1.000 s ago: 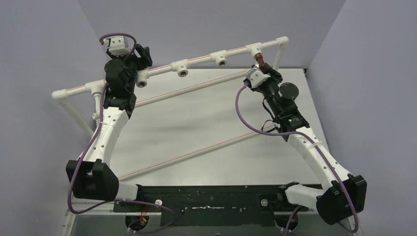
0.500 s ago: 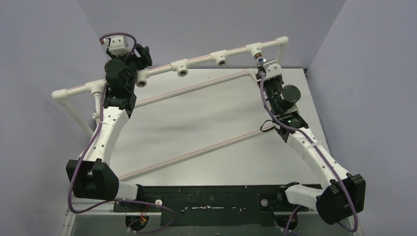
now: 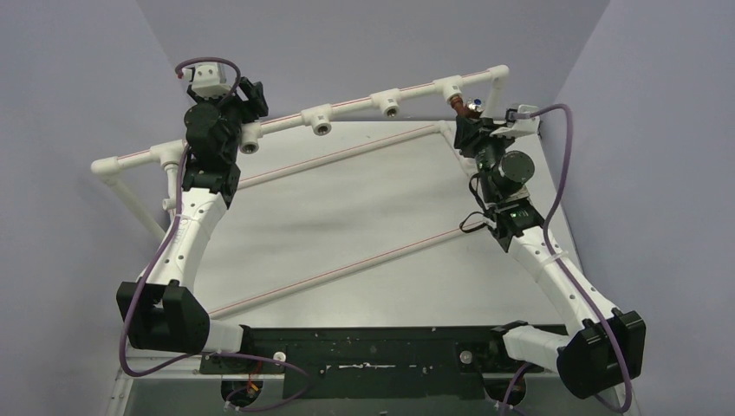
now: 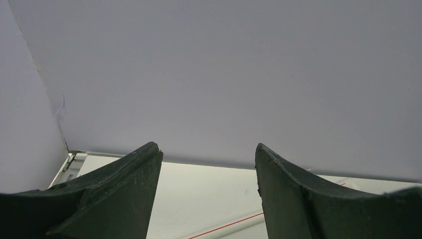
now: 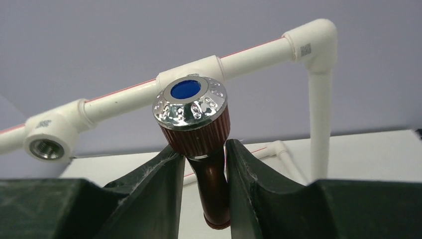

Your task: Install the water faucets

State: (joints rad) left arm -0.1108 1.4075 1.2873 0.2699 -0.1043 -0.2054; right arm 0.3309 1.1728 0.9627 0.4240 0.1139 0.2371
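The dark reddish-brown faucet (image 5: pixel 196 119) with a silvery cap and blue centre stands between my right gripper's (image 5: pixel 204 147) fingers, which are shut on its stem. It sits just in front of the rightmost tee socket (image 5: pixel 199 69) of the white pipe frame (image 3: pixel 355 108); its threaded end is hidden. In the top view the faucet (image 3: pixel 469 107) is right below that tee (image 3: pixel 449 87), with the right gripper (image 3: pixel 468 120) under it. My left gripper (image 3: pixel 251 95) is open and empty, raised beside the left tee (image 3: pixel 250 137); in the left wrist view (image 4: pixel 208 149) it faces the wall. The white faucet is out of view.
Two more open tee sockets (image 3: pixel 321 120) (image 3: pixel 391 104) sit along the top rail; one shows in the right wrist view (image 5: pixel 50 134). The frame's corner elbow (image 5: pixel 313 40) and upright post stand just right of the faucet. Low pipes (image 3: pixel 347 269) cross the table. Walls close in on both sides.
My right wrist has rotated in place at the rightmost tee, its camera swinging from the left side to the right, turning the faucet with it. The left arm has not moved.
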